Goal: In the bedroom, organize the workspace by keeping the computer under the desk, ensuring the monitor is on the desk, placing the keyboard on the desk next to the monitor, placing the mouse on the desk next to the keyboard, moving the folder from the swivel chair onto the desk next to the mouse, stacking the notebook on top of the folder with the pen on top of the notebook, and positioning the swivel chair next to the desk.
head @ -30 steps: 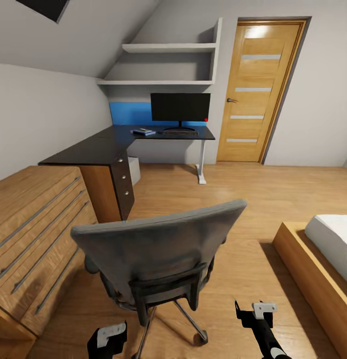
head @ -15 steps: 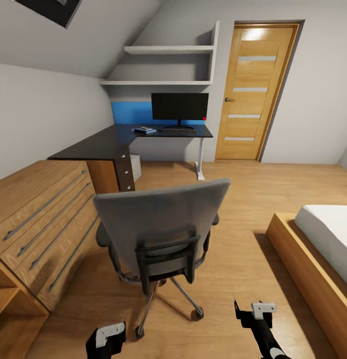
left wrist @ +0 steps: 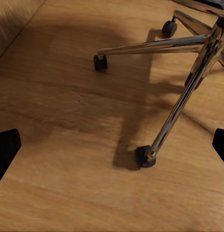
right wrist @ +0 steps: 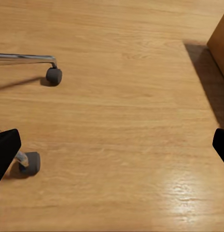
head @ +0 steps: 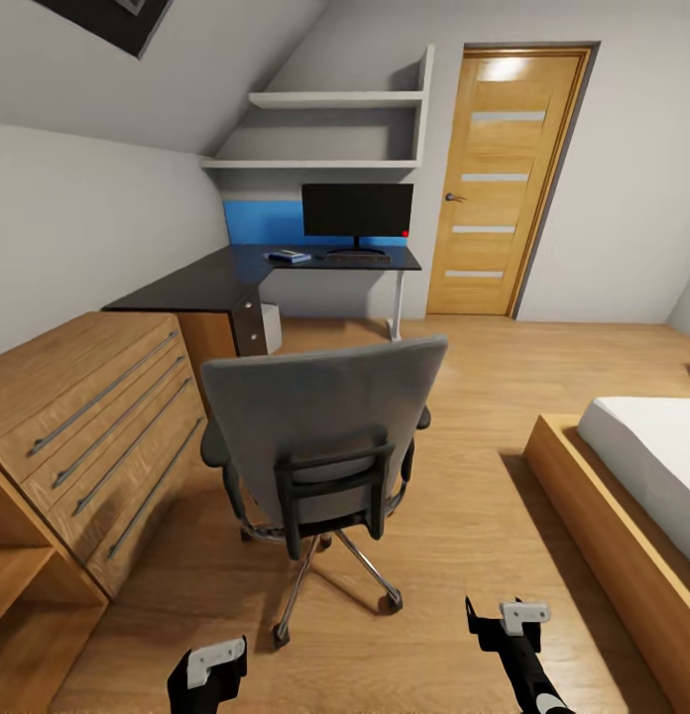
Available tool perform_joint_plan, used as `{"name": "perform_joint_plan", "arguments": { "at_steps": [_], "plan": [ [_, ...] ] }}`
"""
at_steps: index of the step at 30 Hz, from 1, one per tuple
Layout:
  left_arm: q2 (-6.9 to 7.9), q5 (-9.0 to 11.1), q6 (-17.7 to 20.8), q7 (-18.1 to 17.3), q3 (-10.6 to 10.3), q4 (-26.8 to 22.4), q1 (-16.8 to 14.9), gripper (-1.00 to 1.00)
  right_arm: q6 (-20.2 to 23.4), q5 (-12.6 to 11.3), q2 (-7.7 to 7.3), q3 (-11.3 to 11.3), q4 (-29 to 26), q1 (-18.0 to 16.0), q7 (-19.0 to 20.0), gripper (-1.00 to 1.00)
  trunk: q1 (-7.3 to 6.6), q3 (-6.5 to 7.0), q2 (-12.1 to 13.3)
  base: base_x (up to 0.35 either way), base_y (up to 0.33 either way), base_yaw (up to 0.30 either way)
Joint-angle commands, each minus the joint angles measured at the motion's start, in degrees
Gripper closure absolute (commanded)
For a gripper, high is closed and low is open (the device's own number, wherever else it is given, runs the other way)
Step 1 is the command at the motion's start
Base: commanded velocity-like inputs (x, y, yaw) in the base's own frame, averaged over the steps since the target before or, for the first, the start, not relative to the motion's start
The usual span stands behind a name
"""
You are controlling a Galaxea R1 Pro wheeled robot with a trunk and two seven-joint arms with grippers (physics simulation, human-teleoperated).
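Note:
The swivel chair (head: 320,426) stands mid-floor with its grey back toward me, hiding the seat. Its star base (left wrist: 182,104) and castors (right wrist: 54,75) are close to both grippers. Beyond it the black desk (head: 201,285) carries the monitor (head: 358,209) and, in front of that, the keyboard (head: 357,256). To their left lies the blue folder (head: 287,258) with something darker on it, too small to tell. The pale computer (head: 272,328) sits under the desk. My left gripper (head: 208,669) and right gripper (head: 500,625) hang low over the floor, both open and holding nothing.
A light wooden drawer cabinet (head: 92,416) lines the left side, close to the chair. A wood-framed bed (head: 623,496) takes the right. A wooden door (head: 499,178) and wall shelves (head: 335,99) stand behind the desk. Bare plank floor lies between chair and bed.
The whole view has pulled back from the chair, which now looks smaller and farther off, with more of the cabinet and floor in sight. Both grippers hold the same pose.

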Motion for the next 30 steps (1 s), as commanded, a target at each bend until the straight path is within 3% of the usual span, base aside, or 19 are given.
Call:
{"name": "perform_joint_plan", "arguments": {
  "at_steps": [1, 5, 6, 9, 23, 25, 30],
  "plan": [
    [-0.08, -0.63, -0.15, 0.19, 0.30, -0.03, -0.04, -1.00, -0.04, -0.02, 0.05, 0.48, -0.04, -0.01, -0.55, -1.00, 0.22, -0.23, -0.44, -0.008, 0.000, 0.000],
    [-0.03, -0.55, 0.21, 2.18, 1.68, -0.66, -0.04, -1.00, -0.09, -0.01, 0.19, 0.41, 0.09, -0.01, -0.56, -1.00, 1.09, -0.95, -2.04, -0.002, 0.000, 0.000],
    [-0.07, -0.52, 0.34, 8.79, 2.49, -2.25, -0.04, -1.00, -0.09, 0.00, 0.19, 0.38, 0.11, -0.01, -0.56, -1.00, 1.31, -1.13, -2.44, -0.046, 0.000, 0.000],
    [-0.04, -0.55, 0.41, 10.92, 2.60, -2.62, -0.04, -1.00, -0.09, 0.00, 0.20, 0.38, 0.21, -0.01, -0.56, -1.00, 1.97, -1.67, -3.64, -0.162, 0.000, 0.000],
    [-0.10, -0.69, 0.71, 11.73, 2.55, -2.59, -0.04, -1.00, -0.12, 0.10, 0.28, 0.54, 0.76, -0.01, -0.54, -1.00, 5.05, -4.18, -9.26, -0.070, 0.000, 0.000],
    [-0.29, -0.73, 1.50, 11.73, 2.54, -2.61, -0.04, -1.00, -0.15, 0.23, 0.28, 0.67, 0.55, -0.01, -0.51, -1.00, 5.49, -4.54, -10.06, 0.000, 0.000, 0.000],
    [-1.74, -0.92, 8.43, 11.76, 1.63, -3.14, -0.04, -1.00, 0.00, 0.44, 1.53, 0.85, 0.06, -0.01, -0.39, -1.00, 6.59, -5.44, -12.07, 0.000, 0.000, 0.000]
  ]
}}
